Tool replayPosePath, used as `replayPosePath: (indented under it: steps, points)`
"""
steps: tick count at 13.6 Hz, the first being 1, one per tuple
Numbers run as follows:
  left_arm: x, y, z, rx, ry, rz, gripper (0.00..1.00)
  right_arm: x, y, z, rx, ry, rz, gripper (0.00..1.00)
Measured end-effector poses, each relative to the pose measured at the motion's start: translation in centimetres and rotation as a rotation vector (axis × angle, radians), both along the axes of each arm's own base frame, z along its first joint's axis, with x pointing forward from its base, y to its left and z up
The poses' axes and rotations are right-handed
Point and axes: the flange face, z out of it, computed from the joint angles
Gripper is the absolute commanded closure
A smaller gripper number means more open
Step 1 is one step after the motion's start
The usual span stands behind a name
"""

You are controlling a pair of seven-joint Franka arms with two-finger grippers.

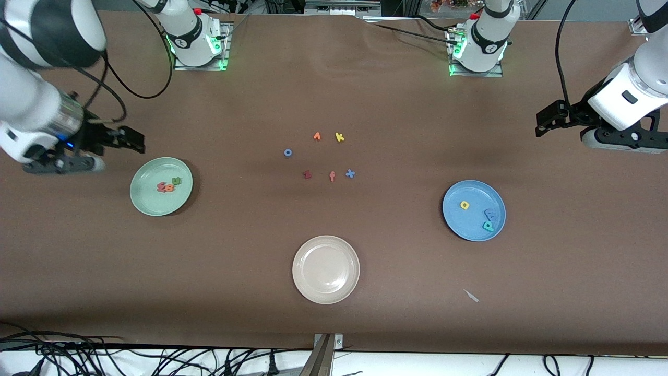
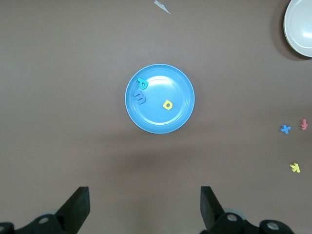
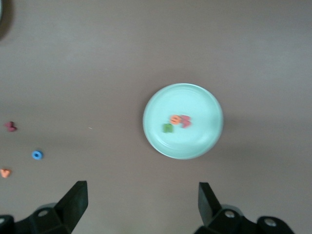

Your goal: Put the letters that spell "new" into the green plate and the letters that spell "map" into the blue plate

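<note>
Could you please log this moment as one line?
round mint-green plate: green, orange, pink foam letters in | round blue plate: yellow, blue, teal letters in | both pincers open, empty

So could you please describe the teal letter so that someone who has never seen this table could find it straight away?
Find the blue plate toward the left arm's end of the table; three small foam letters lie in it. The teal letter is the one nearest the front camera, by the rim, right beside a blue letter. The yellow letter lies apart from both.
</note>
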Motion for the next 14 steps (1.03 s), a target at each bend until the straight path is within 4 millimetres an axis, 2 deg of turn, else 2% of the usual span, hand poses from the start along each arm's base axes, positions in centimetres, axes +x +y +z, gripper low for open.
replayPosePath:
  steps: [2,4,9,14]
  points:
    - [0.0,0.0,0.0,0.000,0.000,0.000,0.00,-1.8,-1.1,2.4,-0.024,0.034,-0.010,0.00]
    - [0.0,0.0,0.0,0.000,0.000,-0.001,0.00,-2.0,-1.9,3.3,-0.025,0.033,-0.026,0.00]
    - [0.0,0.0,0.0,0.000,-0.001,-0.001,0.00,-1.4,-4.2,2.3,-0.025,0.047,-0.078,0.00]
    - [0.0,0.0,0.2,0.000,-0.004,-0.001,0.00,-1.2,-4.3,1.9,-0.021,0.054,-0.082,0.00]
